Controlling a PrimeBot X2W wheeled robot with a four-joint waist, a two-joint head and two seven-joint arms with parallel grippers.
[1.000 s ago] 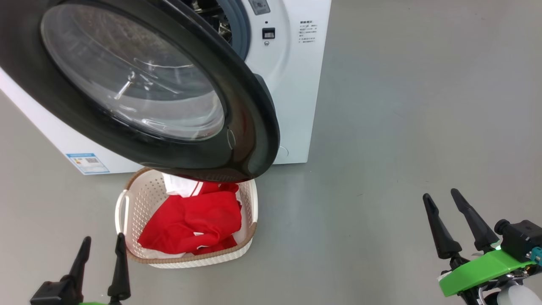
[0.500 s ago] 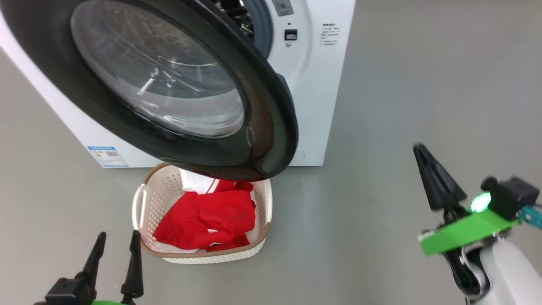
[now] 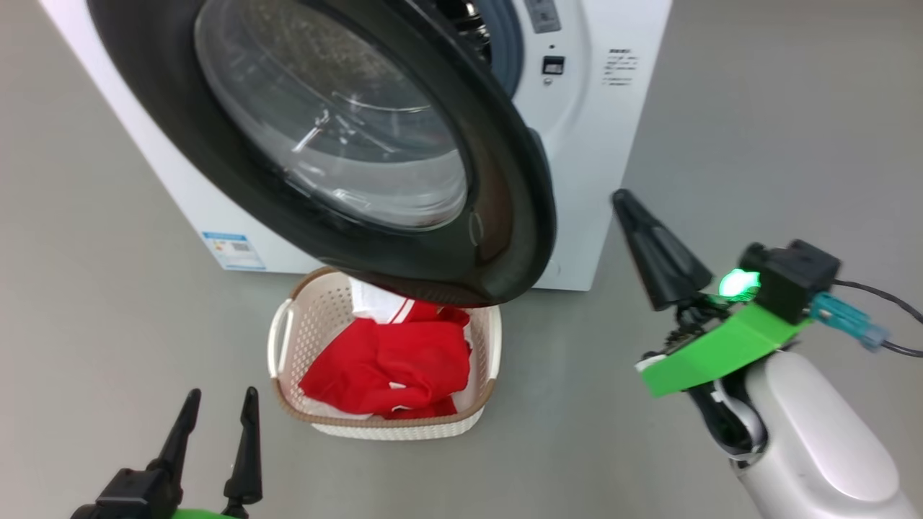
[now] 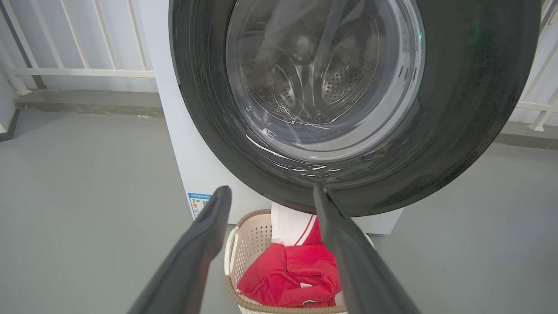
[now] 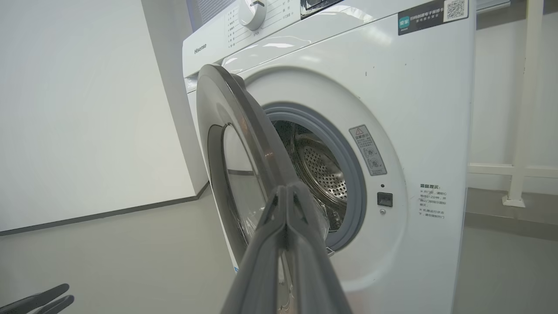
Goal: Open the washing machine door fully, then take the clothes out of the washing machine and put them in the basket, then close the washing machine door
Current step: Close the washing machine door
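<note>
right gripper (image 3: 626,205) risen, right wrist shows drum (image 5: 322,168)

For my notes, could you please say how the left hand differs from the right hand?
The left hand is open; the right hand is shut. The left hand sits low near the basket; the right hand is higher, pointing at the washing machine door. Both hold nothing.
</note>
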